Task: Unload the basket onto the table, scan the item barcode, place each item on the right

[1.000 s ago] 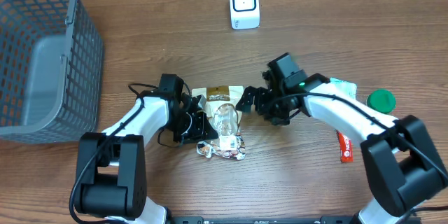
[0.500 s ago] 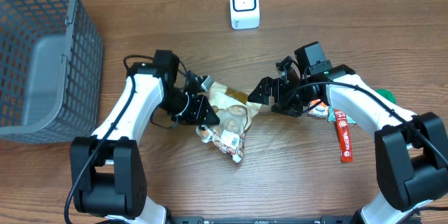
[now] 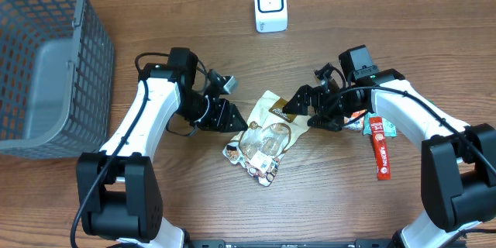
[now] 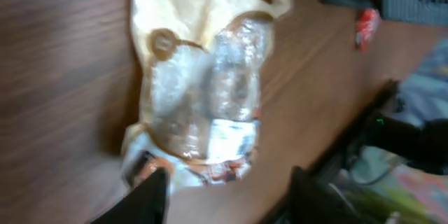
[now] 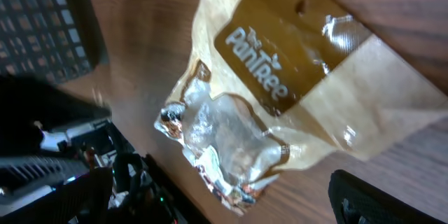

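The tan and clear plastic snack bag [image 3: 263,136] lies flat in the middle of the brown wooden table [image 3: 194,39], and nobody is holding it. The left gripper [image 3: 231,116] sits at its 10 o'clock with fingers apart, and the right gripper [image 3: 301,110] waits at its 2 o'clock, spread wide. I think one must grab it, because the small white scanner box [image 3: 270,5] stands well away at 12 o'clock.

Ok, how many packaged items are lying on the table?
4: the snack pouch in the middle, the red stick packet beside the right arm, and a white-green and an orange-white packet mostly tucked under that arm. Others may be hidden beneath it.
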